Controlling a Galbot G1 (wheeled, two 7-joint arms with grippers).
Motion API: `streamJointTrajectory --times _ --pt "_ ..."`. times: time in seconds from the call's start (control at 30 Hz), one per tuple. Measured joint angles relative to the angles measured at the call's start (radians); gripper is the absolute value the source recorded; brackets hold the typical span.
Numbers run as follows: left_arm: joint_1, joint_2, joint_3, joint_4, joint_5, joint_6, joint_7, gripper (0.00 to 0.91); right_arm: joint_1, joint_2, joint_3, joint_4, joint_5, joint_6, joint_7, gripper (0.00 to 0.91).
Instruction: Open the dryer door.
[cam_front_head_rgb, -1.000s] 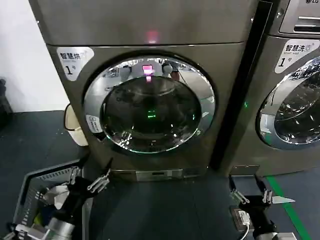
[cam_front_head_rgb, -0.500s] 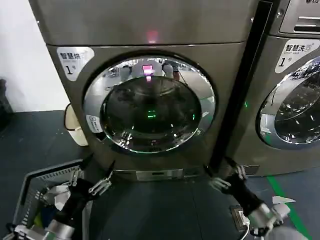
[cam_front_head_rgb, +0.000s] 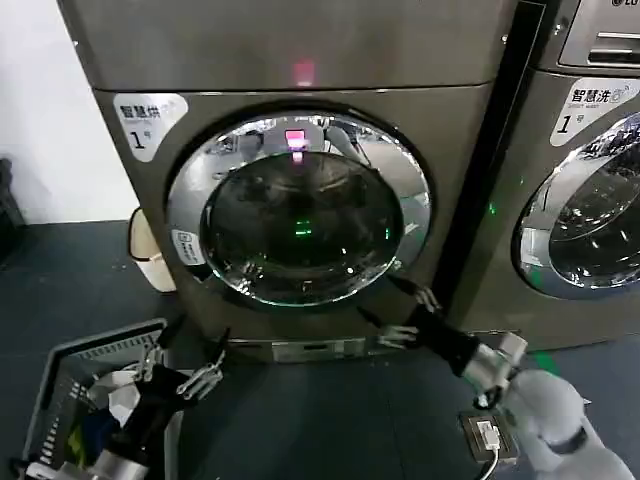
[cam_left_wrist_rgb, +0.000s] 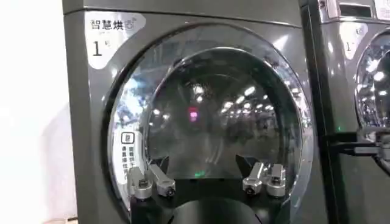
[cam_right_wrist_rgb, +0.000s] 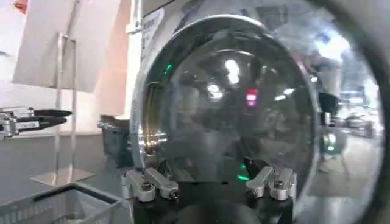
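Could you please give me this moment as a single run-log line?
dryer door: closed | right gripper: open, at door's lower right rim | left gripper: open, low by the laundry basket | phase: approach

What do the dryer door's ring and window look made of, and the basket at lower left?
Dryer door: ring looks chrome-finished, mirror-bright with reflections, metal or plated plastic unclear; window looks like dark tinted glass. Basket: probably grey plastic, matte slatted rim.

dim room | ceiling-light glare on dryer door (cam_front_head_rgb: 298, 208) glass | right wrist edges warped
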Motion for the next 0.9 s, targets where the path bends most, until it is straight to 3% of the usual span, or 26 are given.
streamJointTrajectory --times 0.4,0.9 --pt "0.008 -0.002 -0.004 -0.014 0.005 0.002 0.003 0.907 0.189 0.079 -0.164 -0.124 -0.053 -0.018 0.024 0.907" --pt "0.016 -0.002 0.001 -0.032 0.006 0.010 0.000 0.907 0.306 0.202 -0.265 -0.252 -0.091 -0.026 0.044 0.907"
